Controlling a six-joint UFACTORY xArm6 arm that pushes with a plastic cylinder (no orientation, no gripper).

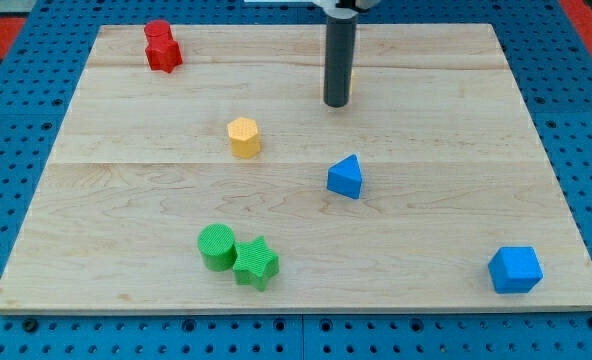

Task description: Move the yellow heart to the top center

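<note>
A red block (162, 46) is seen at upper left, a yellow hexagonal block (244, 137) left of centre. At top centre the rod is held upright, my tip (336, 103) on the board (456, 150); no pincer is fitted. A yellow sliver (351, 76) behind it is possibly the heart.

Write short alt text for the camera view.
My tip rests at the top centre of a wooden board, hiding a sliver of yellow. Scattered blocks: yellow hexagon, blue triangle, blue cube, red block, green cylinder touching green star.
</note>
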